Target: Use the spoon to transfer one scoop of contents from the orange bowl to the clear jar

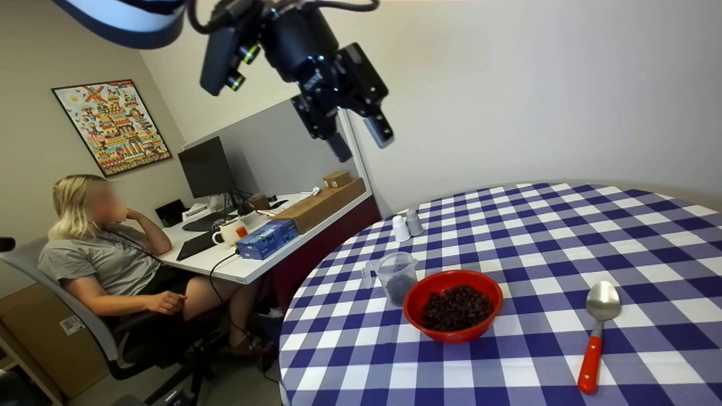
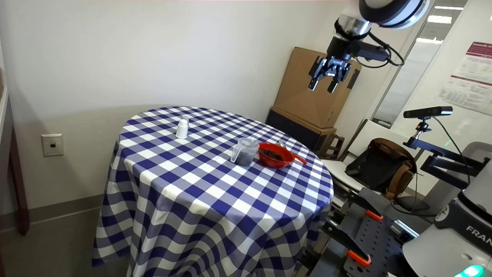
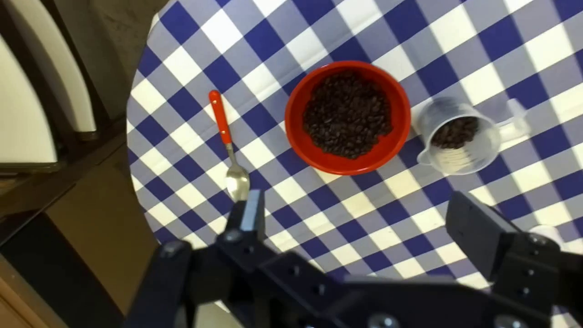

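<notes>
My gripper (image 1: 362,144) hangs high above the table, fingers spread wide with nothing between them; the wrist view also shows the gripper (image 3: 357,199) open. The spoon (image 3: 221,117) lies on the cloth, its red-orange handle and silver head bare; in an exterior view the orange bowl hides part of the spoon (image 2: 300,158). Dark brown bean-like contents (image 3: 348,114) fill much of the orange bowl (image 3: 348,167). Beside the bowl stands the clear jar (image 3: 471,161), with a handle and a pouring lip. Some of the same dark contents sit at its bottom.
A blue-and-white checked cloth covers the round table (image 1: 541,237). Near the far side stand a white shaker (image 1: 401,228) and a grey shaker (image 1: 414,223). A person (image 1: 107,242) sits at a desk (image 1: 242,273) off to the side. Cardboard boxes (image 2: 307,88) stand beyond the table.
</notes>
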